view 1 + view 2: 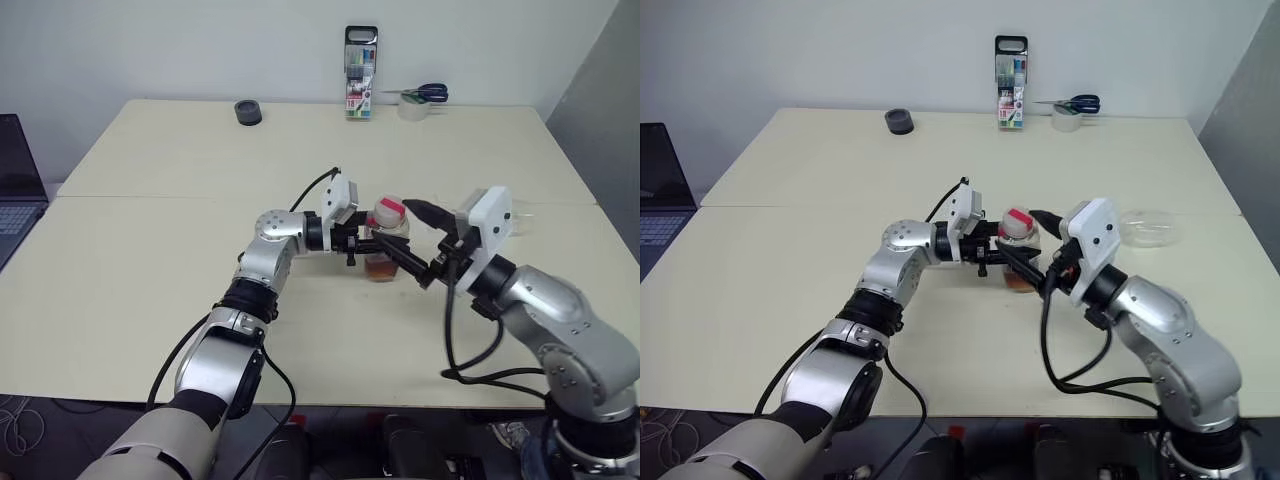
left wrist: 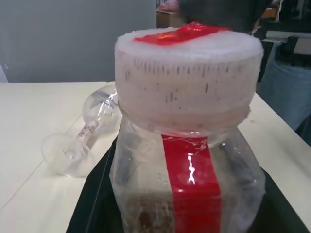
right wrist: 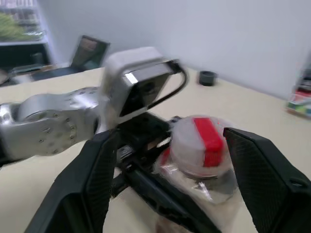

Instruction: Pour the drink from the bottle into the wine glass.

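You have a pale table (image 1: 150, 290) filling most of the frame, with a seam running across its middle. Along its far edge you can see a small dark round object (image 1: 248, 112) at upper left, an upright marker pack (image 1: 361, 73) at top centre, and blue-handled scissors (image 1: 425, 93) lying on a roll of tape (image 1: 413, 107) just to its right. A laptop (image 1: 18, 185) sits at the left edge

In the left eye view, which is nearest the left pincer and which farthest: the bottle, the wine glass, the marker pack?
1. Bottle: held in the left pincer, mid-table.
2. Wine glass: lying on its side, off to the right.
3. Marker pack: upright at the table's far edge.
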